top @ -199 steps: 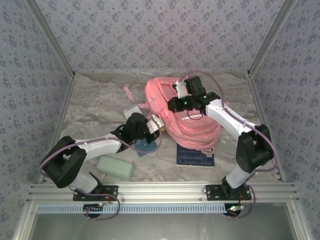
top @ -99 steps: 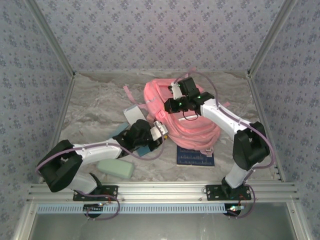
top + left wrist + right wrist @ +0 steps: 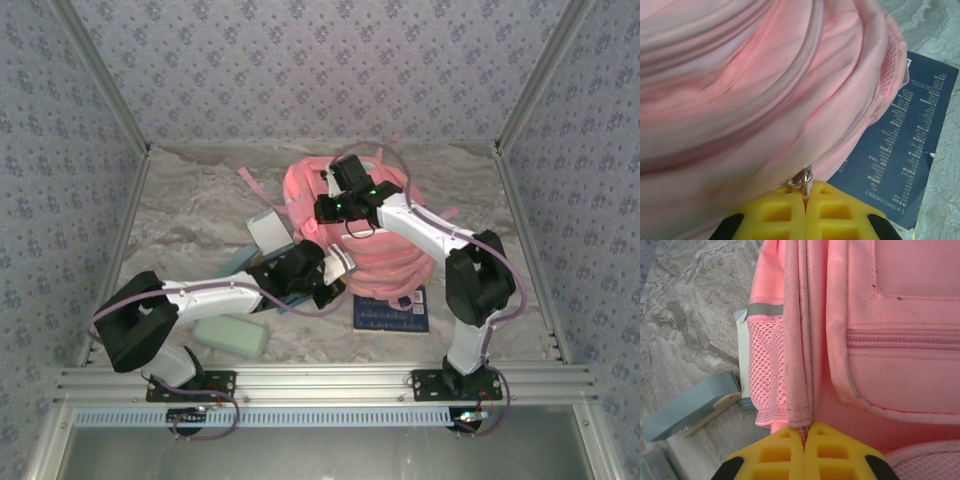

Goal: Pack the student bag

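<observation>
Student bag (image 3: 395, 255) lies slumped on the marble table (image 3: 190, 210), with a pink strap (image 3: 248, 183) trailing off its far-left side. Right gripper (image 3: 335, 185) is down on the bag's far-left top and left gripper (image 3: 345, 270) is against its near-left edge, both pinched closed. Dark blue booklet (image 3: 390, 312) lies flat at the bag's near edge, far side tucked under it; grey box (image 3: 268, 232) just beside the bag's left side, pale green box (image 3: 232, 335) well apart to its near-left

One backpack (image 3: 388, 266), one booklet (image 3: 390, 312), one green case (image 3: 231, 335)
</observation>
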You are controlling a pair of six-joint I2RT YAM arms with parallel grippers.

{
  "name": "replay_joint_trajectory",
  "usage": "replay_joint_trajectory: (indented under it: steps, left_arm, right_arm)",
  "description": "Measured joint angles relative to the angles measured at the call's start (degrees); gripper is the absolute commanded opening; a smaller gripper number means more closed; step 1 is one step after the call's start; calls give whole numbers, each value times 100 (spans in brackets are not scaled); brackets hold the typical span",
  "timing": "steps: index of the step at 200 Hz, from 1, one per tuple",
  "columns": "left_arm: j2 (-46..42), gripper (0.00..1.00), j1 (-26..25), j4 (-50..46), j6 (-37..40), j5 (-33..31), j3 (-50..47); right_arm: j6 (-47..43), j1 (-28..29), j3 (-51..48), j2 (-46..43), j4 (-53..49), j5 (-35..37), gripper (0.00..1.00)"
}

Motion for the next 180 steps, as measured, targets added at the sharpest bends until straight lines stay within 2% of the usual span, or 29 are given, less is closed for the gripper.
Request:
replay_joint_trajectory:
  steps: [42, 70, 75, 94, 112, 129, 158, 180]
  left_arm:
    - [249, 1, -323, -138, -173, -4, 236]
    - [295, 0, -354, -133, -361, -83, 260]
    - [299, 0, -354, -133, -409, -109, 260]
    - [302, 0, -358, -133, -514, -131, 262]
    - [302, 0, -378, -157, -608, -136, 271]
    - [302, 0, -380, -157, -673, -127, 271]
    - [302, 0, -380, -151, -741, -125, 262]
    - [299, 9, -380, -151, -754, -81, 247]
  right_arm:
    - [319, 149, 319, 404, 66, 79, 0]
    - [428, 234, 533, 603, 39, 76, 0]
    - [428, 249, 570, 629, 22, 79, 5]
    - [439, 291, 586, 614, -9, 83, 42]
    - [407, 313, 498, 420, 57, 122, 61]
    - [402, 238, 245, -90, 20, 234, 68]
    - [398, -289, -74, -1209, -114, 435, 68]
    - [422, -785, -428, -2070, -179, 684, 67]
